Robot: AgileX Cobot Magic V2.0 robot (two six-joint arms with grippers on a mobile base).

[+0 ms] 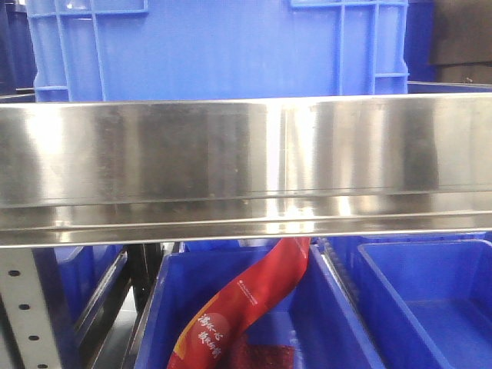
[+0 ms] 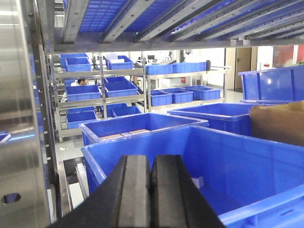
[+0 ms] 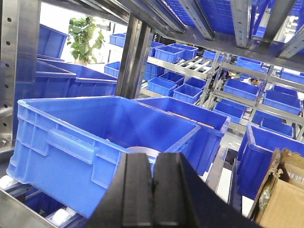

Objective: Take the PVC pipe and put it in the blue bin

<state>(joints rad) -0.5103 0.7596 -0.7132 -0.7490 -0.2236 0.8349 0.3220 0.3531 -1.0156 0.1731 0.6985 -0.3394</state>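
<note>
Left gripper [image 2: 151, 190]: black fingers pressed together, nothing between them. A blue bin [image 2: 228, 166] sits just beyond.
Right gripper [image 3: 153, 190]: fingers likewise clenched, empty.
Second bin [image 3: 95, 137]: ahead of the right gripper. It holds a pale grey piece [image 3: 140, 151], rounded, just above the fingertips. Cannot tell whether this is the PVC pipe.
Front view: steel rail [image 1: 246, 165], with a red bag [image 1: 254, 300] in the lower bin [image 1: 323, 315].

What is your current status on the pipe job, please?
Both shut, empty: left gripper, right gripper. PVC pipe not identified; pale curved object in blue bin past right gripper. Front view blocked by steel shelf rail.
</note>
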